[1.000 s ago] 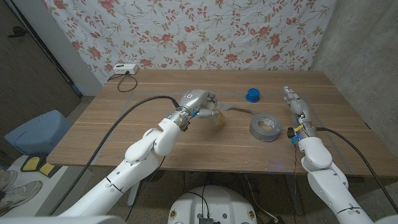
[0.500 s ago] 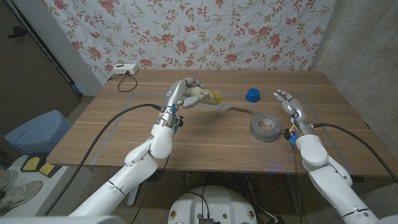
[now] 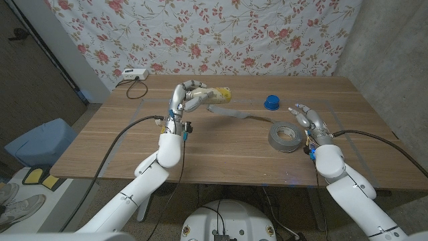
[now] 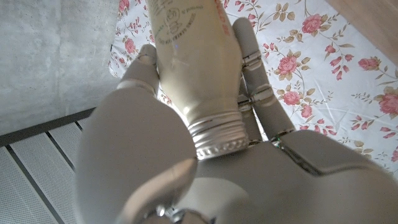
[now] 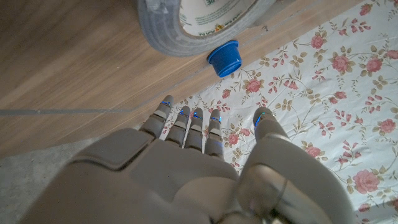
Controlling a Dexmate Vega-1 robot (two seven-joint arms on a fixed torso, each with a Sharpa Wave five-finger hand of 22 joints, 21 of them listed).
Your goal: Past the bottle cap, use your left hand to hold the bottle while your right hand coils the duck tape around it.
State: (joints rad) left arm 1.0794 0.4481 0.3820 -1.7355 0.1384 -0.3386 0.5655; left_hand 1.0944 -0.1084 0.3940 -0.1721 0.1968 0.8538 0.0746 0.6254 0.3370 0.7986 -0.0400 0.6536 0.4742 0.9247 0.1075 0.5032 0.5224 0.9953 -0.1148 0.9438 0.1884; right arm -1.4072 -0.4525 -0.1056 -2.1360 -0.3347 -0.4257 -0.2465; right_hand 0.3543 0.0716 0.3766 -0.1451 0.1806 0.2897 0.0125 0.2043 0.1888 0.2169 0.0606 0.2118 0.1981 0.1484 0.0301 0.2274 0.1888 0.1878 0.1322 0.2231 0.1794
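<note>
The left hand (image 3: 188,96) has lifted the bottle (image 3: 215,95) off the table, gripping it, a tape strip trailing to the duct tape roll (image 3: 284,137). The right hand (image 3: 307,121), open and empty, has moved beside the roll, short of the blue cap (image 3: 271,102); coiling not started.

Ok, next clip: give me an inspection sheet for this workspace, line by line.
Surface: wooden table, bare wood, no spills seen.
Job's things: bottle lifted off the table, a silver cap on it; blue bottle cap on the table; grey duct tape roll lying flat, a strip running from it toward the bottle.
Clutter: white box at the far left corner.
Hands: left hand grips the bottle; right hand open, beside the roll, apart from it.
Cables: black cables along both arms; one from the white box.
Surroundings: floral cloth behind; blue bin on the floor.
</note>
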